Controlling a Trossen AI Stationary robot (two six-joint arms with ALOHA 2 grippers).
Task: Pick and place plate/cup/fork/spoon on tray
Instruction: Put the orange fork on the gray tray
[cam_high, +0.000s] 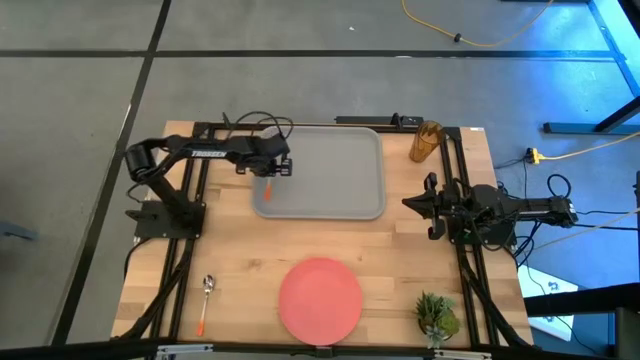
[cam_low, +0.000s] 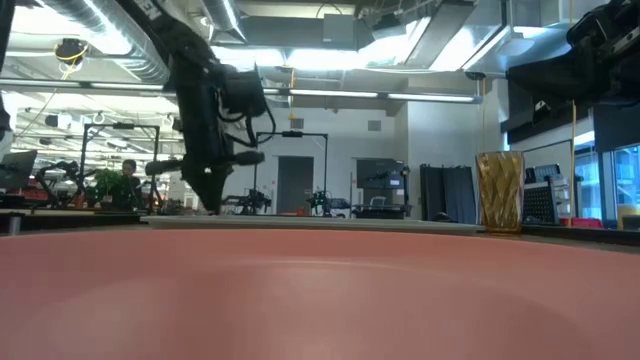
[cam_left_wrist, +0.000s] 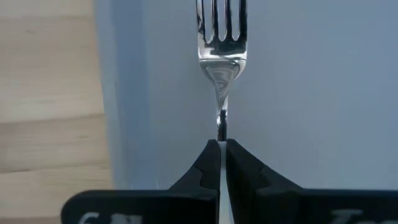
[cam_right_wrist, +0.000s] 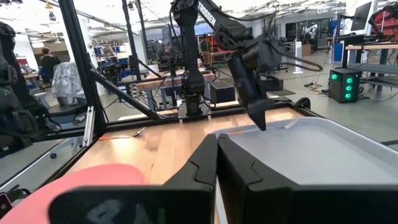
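My left gripper is above the left part of the light-grey tray, pointing down and shut on the fork. The fork's silver head shows beyond the fingertips over the tray floor. My right gripper is shut and empty, just right of the tray. The coral-red plate lies flat near the table's front edge. The spoon lies on the wood at the front left. The amber cup stands upright at the far right. My left gripper pinches the fork's thin silver neck, just behind the head, between its two fingertips. The fingers come from above, pointing down, and lie along the fork. The head sticks out past the fingertips toward the tray; whether the tines touch the tray cannot be told.
A small green plant stands at the front right corner. The tray's left rim is close beside the fork, with bare wood beyond it. Black frame rails run along both sides of the table. A person shows far off in the room.
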